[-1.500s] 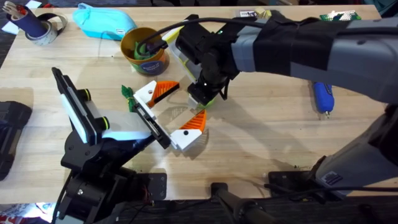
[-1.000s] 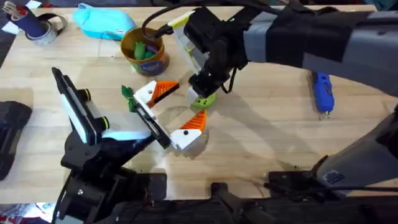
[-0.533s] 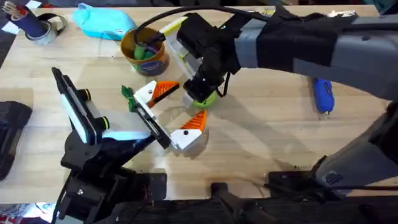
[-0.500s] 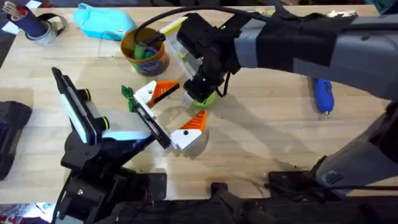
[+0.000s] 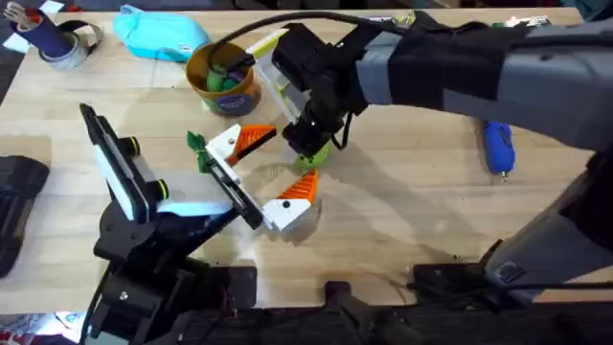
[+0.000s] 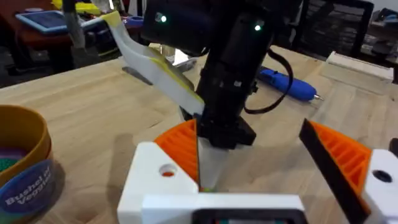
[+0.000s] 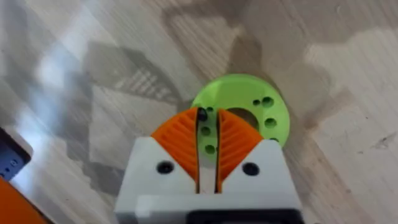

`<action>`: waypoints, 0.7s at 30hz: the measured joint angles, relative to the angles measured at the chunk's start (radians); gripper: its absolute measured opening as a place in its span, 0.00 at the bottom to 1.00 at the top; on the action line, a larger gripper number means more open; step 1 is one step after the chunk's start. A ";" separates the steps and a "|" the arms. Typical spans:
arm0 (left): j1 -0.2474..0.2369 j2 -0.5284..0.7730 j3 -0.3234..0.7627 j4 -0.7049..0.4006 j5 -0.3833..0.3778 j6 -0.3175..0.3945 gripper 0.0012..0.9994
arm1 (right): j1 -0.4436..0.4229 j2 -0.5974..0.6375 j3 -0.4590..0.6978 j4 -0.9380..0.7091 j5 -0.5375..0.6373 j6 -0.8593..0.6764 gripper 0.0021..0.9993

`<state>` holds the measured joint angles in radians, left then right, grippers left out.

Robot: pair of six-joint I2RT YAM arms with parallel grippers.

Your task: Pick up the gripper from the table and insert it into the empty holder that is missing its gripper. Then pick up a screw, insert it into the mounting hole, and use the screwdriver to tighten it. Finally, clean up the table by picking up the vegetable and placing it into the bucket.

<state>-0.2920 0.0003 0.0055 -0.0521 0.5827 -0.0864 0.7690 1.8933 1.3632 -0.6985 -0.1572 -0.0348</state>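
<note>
My left gripper (image 5: 290, 153) is open wide. Both white blocks with orange ribbed fingers (image 5: 239, 142) (image 5: 292, 199) sit on its black rail. My right arm reaches across, and its gripper (image 5: 311, 142) points down between those two fingers, right over the screw holder, a flat lime-green disc with small holes. In the right wrist view the orange pads (image 7: 180, 140) stand shut, with only a thin slit between them. The disc (image 7: 249, 102) lies on the wood beyond their tips. The yellow-orange bucket (image 5: 222, 79) stands behind with green pieces inside. The blue screwdriver (image 5: 498, 146) lies at the right.
A light-blue bag (image 5: 158, 34) and a grey tape roll (image 5: 65, 46) lie at the back left. The bucket (image 6: 22, 162) and the screwdriver (image 6: 289, 84) also appear in the left wrist view. Bare wood stretches between the grippers and the screwdriver.
The right arm has shifted a little toward the bucket side while its gripper stayed over the green disc. The left arm has not moved.
</note>
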 joint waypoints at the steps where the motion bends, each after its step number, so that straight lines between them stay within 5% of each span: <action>1: 0.000 0.000 0.000 0.000 0.000 0.000 0.99 | 0.000 0.001 0.000 0.001 0.001 0.000 0.11; 4: 0.000 0.000 0.000 0.000 0.000 0.000 0.99 | -0.001 0.001 0.003 0.011 0.011 -0.003 0.01; 21: 0.000 0.000 0.000 0.000 0.000 0.000 0.99 | -0.058 0.002 0.008 -0.010 0.071 -0.002 0.00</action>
<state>-0.2920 0.0002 0.0055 -0.0521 0.5824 -0.0864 0.7109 1.8954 1.3710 -0.7085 -0.0861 -0.0373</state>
